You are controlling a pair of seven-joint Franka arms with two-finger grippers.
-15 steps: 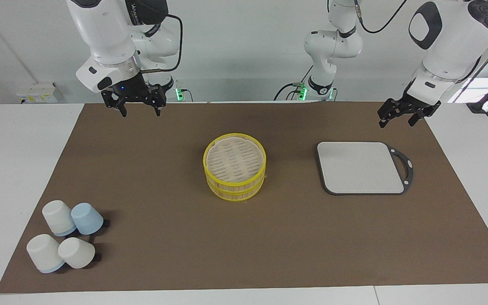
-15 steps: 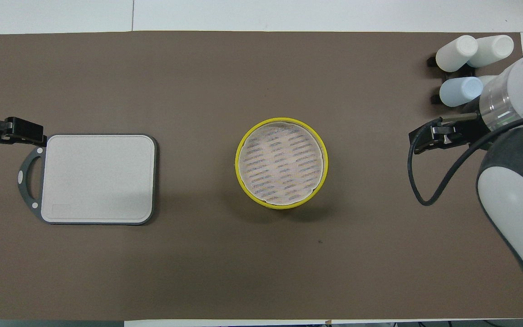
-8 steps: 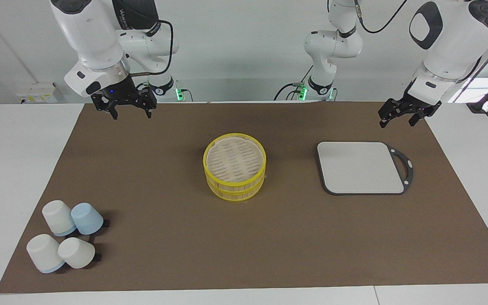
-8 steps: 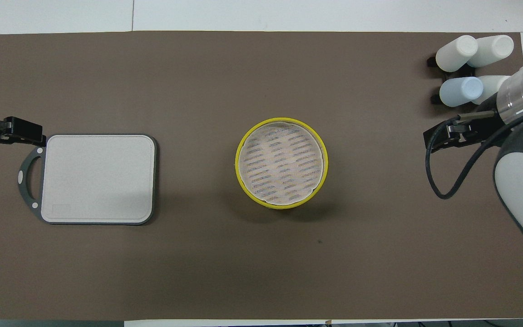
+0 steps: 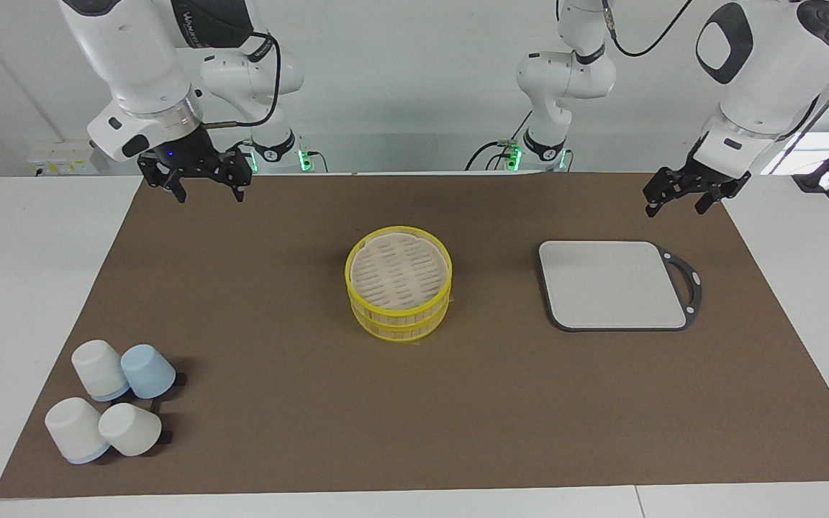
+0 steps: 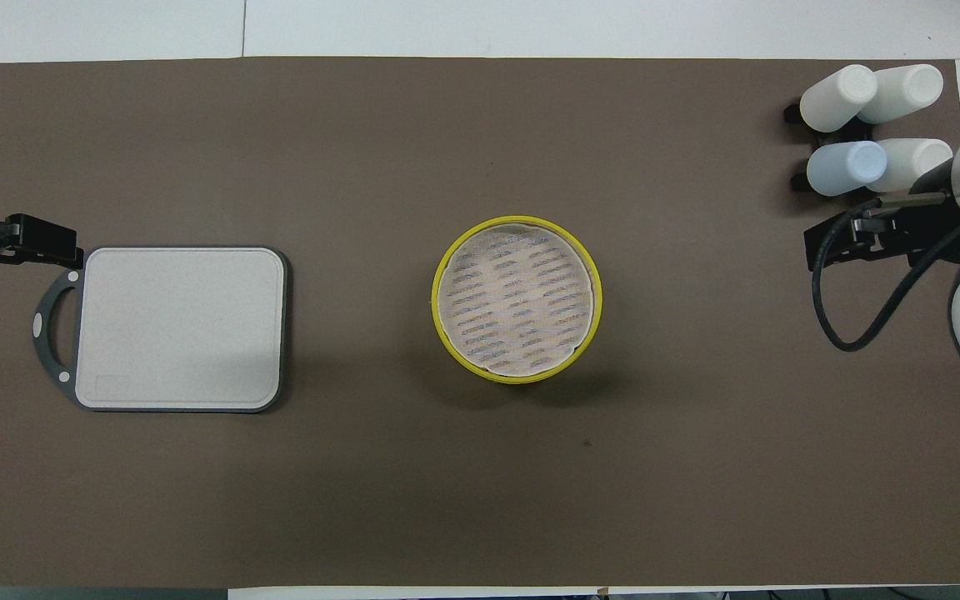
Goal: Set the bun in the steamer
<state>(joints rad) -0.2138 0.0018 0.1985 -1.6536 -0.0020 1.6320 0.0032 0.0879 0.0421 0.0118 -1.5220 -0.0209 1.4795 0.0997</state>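
Note:
The steamer (image 5: 399,288) (image 6: 517,298), round bamboo with bright yellow rims, stands in the middle of the brown mat. Its top shows a pale slatted surface with nothing on it. The bun is hidden or out of view in both views. My right gripper (image 5: 211,196) (image 6: 851,242) hangs open and empty in the air over the mat's edge at the right arm's end. Over the mat's edge at the left arm's end, by the board's handle, my left gripper (image 5: 673,208) (image 6: 30,242) waits open and empty.
A grey rectangular board (image 5: 612,284) (image 6: 180,327) with a dark handle lies beside the steamer toward the left arm's end. Several upturned white and pale blue cups (image 5: 109,403) (image 6: 863,125) cluster at the right arm's end, farther from the robots than the steamer.
My right gripper has drifted away from the steamer toward the right arm's end of the table, still open. The left arm, steamer, board and cups have not moved.

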